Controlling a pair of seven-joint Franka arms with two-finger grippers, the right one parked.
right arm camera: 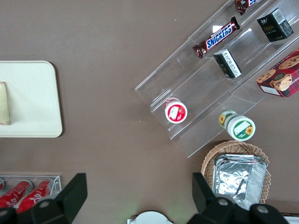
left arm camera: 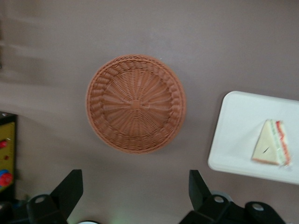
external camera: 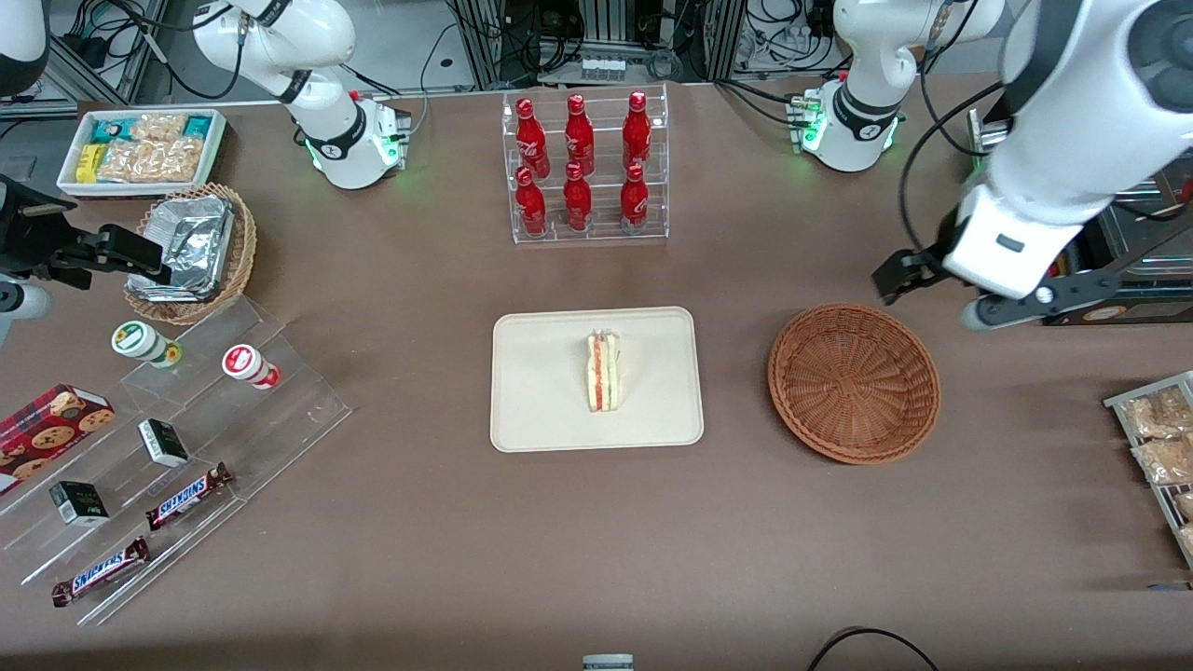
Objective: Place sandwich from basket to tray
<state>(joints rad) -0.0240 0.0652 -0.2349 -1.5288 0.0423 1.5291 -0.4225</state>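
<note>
Sandwich (external camera: 603, 372): on the tray (external camera: 541, 410), well away from the hand.
Basket (external camera: 854, 382): on the table (external camera: 429, 522), below the hand.
Hand (left arm camera: 135, 196): fingers apart, holding nothing.

The round woven basket (left arm camera: 135, 103) sits on the brown counter (left arm camera: 224, 42), its whole wicker bottom showing. Well apart from it lies the cream tray (left arm camera: 233, 140), cut off by the frame edge, with the sandwich (left arm camera: 272, 149) standing upright on it, filling layers along one side. The gripper (left arm camera: 134, 198) hangs above the counter near the basket's rim, touching neither, its black jaws spread wide.
</note>
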